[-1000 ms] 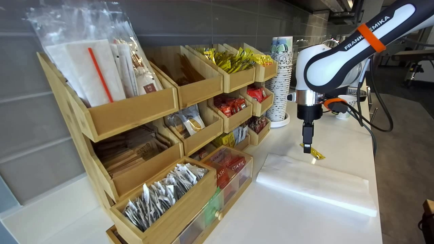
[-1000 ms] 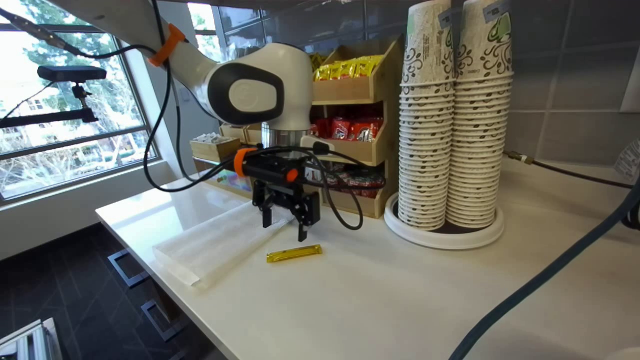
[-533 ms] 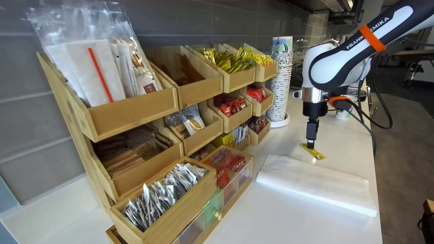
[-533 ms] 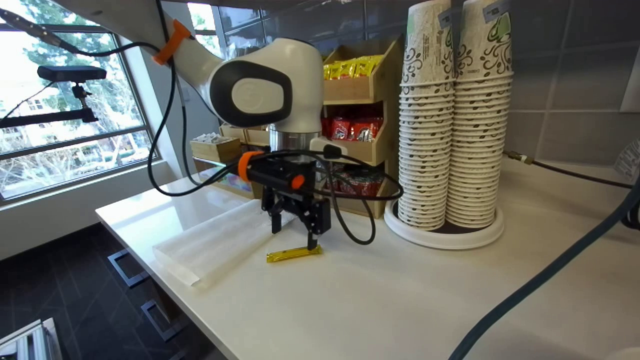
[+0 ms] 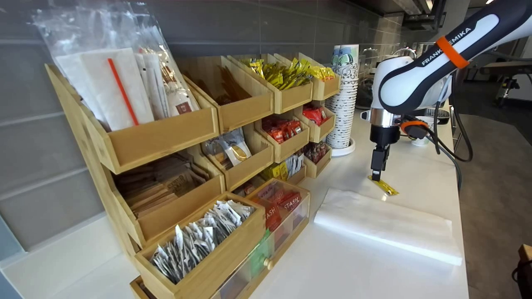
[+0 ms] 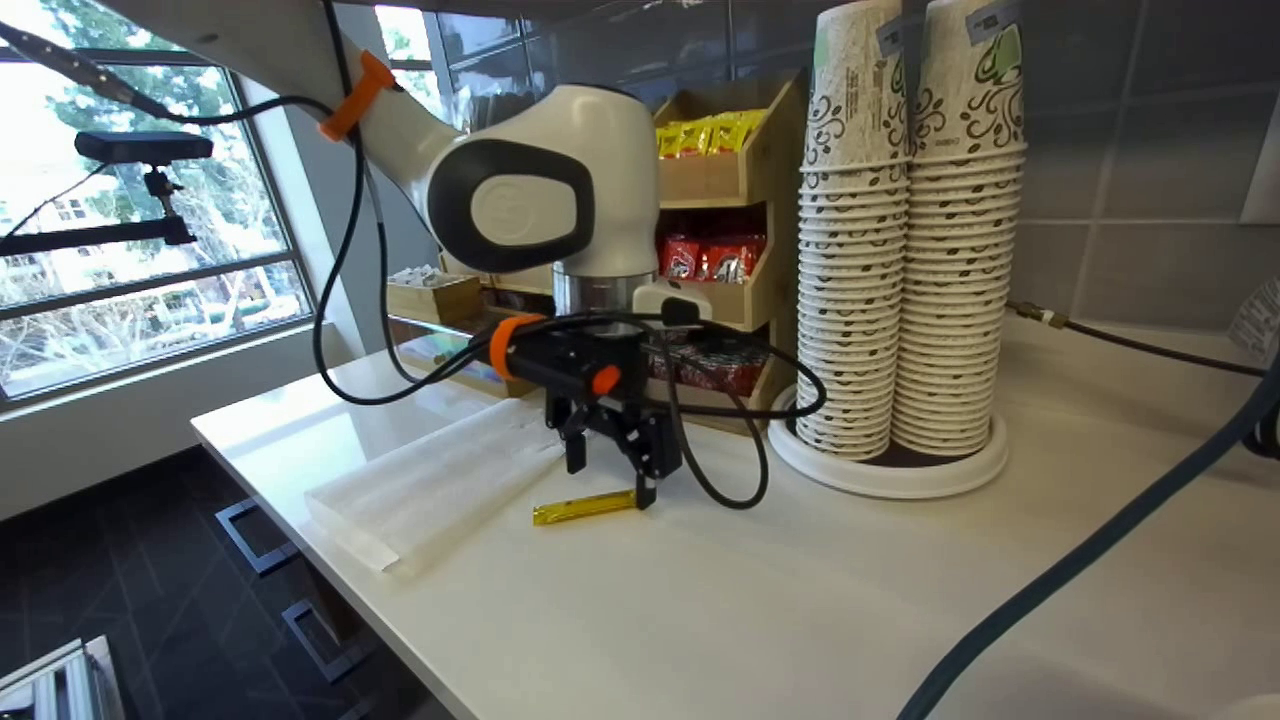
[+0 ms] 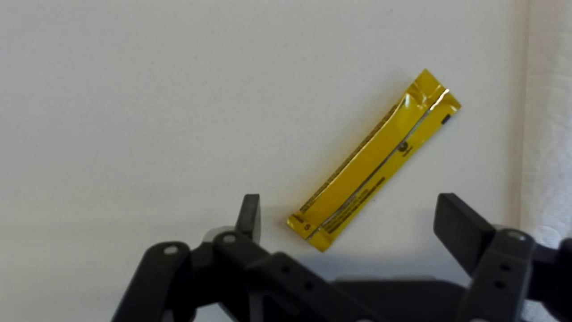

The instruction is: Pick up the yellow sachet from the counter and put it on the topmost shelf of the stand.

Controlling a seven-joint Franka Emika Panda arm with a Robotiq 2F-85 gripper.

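"Wrist view: the black two-fingered gripper [image 7: 349, 203] stands with fingers [image 7: 462, 230] spread, holding nothing. Where's the slim yellow foil-like sachet [image 7: 374, 161]?"

"Slantwise on the smooth white counter [image 7: 134, 112], ahead of the gripper, its near end between the fingers or just below; can't tell which."

"Danger?"

"Lying off-centre, it could be spun by the nearer finger; pinched by one end, it might slip."

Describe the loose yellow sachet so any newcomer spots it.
Start at the tiered wooden stand on the white counter. Beside the folded white sheet, near the open hand, lies a slim yellow sachet. Unlike the yellow packets bunched in the stand, it lies alone.
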